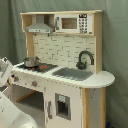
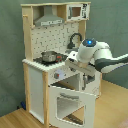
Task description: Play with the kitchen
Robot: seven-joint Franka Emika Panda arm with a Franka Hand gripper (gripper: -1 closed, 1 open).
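The kitchen (image 2: 50, 75), set on the floor by a grey curtain (image 2: 10, 50), is judged heavy and stiff, best held by its open oven door (image 2: 67, 102), while the tool's (image 2: 75, 64) grip cannot be told.

The kitchen (image 1: 65, 70) (image 2: 50, 75), white and light wood, stands upright, its oven door (image 2: 70, 102) hanging open below the end effector (image 2: 75, 62).

backdrop: grey-green curtain (image 1: 114, 60) behind | floor: light wood (image 2: 15, 119) | stove: 1 metal pot (image 2: 49, 56)
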